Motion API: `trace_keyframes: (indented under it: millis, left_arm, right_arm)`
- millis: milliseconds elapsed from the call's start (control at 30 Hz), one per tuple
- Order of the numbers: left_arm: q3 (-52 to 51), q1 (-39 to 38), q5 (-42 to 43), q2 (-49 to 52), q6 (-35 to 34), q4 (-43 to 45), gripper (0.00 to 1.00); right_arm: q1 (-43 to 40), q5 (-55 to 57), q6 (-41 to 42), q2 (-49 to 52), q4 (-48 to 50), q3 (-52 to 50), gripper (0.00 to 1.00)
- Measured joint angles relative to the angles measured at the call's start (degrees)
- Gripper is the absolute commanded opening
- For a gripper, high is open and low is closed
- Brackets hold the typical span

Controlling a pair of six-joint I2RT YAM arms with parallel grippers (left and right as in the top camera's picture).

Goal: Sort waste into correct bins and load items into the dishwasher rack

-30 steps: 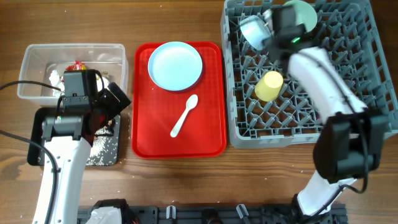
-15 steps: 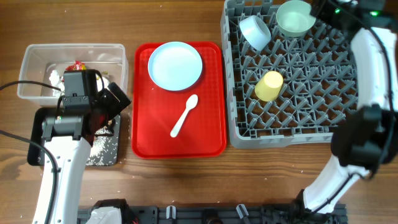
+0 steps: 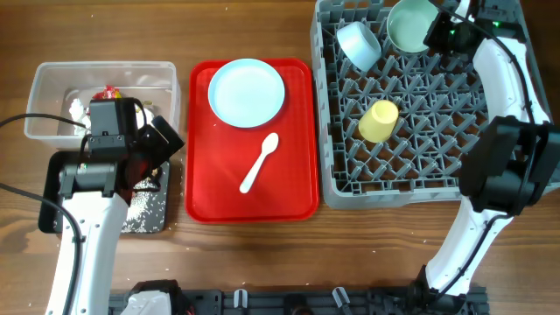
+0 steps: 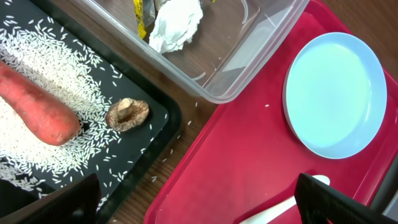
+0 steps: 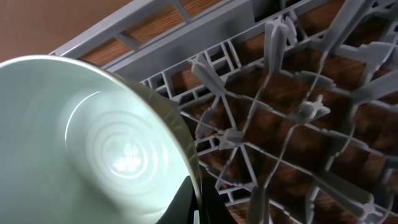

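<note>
Wooden table (image 3: 254,262), seen from overhead, described from my side outward.

(a) The left gripper (image 4: 199,200) hangs with its fingers spread wide and holds nothing. It is above the edge where the black tray (image 4: 158,115) meets the red tray (image 3: 293,188).

(b) The carrot (image 4: 34,106), rice (image 4: 37,50) and brown lump (image 4: 127,114) lie in the black tray. The tissue (image 4: 177,22) lies in the clear tub (image 3: 44,96).

(c) The spoon (image 3: 260,162) and plate (image 3: 247,92) are on the red tray and not yet loaded.

(d) In the rack (image 3: 394,194) are the yellow cup (image 3: 379,121) and the blue bowl (image 3: 359,44).

(e) In the far corner, the right gripper (image 3: 440,35) is pressed together on the rim of the green bowl (image 3: 411,24).

I judge the main hazard to be here. If I withdraw the arm before the pinch is released, the bowl could be dragged off its pegs, tip against the blue bowl, or go over the rack's far wall.
</note>
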Motion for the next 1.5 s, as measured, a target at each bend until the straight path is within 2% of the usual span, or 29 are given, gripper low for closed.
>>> trace_keyframes:
  millis: [100, 267, 367, 467, 633, 833, 1067, 1367, 1500]
  left_arm:
    - [0.0, 0.0, 0.0, 0.0, 0.0, 0.0, 1.0]
    - [0.0, 0.0, 0.0, 0.0, 0.0, 0.0, 1.0]
    - [0.0, 0.0, 0.0, 0.0, 0.0, 0.0, 1.0]
    - [0.0, 0.0, 0.0, 0.0, 0.0, 0.0, 1.0]
    - [0.0, 0.0, 0.0, 0.0, 0.0, 0.0, 1.0]
    - [0.0, 0.0, 0.0, 0.0, 0.0, 0.0, 1.0]
    - [0.0, 0.0, 0.0, 0.0, 0.0, 0.0, 1.0]
    - [0.0, 0.0, 0.0, 0.0, 0.0, 0.0, 1.0]
    - [0.0, 0.0, 0.0, 0.0, 0.0, 0.0, 1.0]
  right_arm:
    - [0.3, 5.4, -4.0, -2.6, -1.6, 0.0, 0.04]
    - [3.8, 30.1, -14.5, -11.8, -3.6, 0.0, 0.04]
    - [7.8, 43.1, -20.2, -13.8, -3.3, -0.2, 0.04]
    - [11.5, 50.7, -23.5, -13.8, -0.2, -4.2, 0.04]
    - [16.0, 64.4, -35.0, -12.5, 15.1, -14.1, 0.04]
    - [16.6, 70.3, -46.5, -12.0, 24.0, -19.9, 0.04]
    - [18.2, 71.6, -50.3, -9.8, 24.4, -20.4, 0.04]
    - [24.0, 78.7, -55.3, -6.0, 26.0, -19.9, 0.04]
    - [25.4, 79.4, -56.0, -5.0, 25.8, -19.9, 0.11]
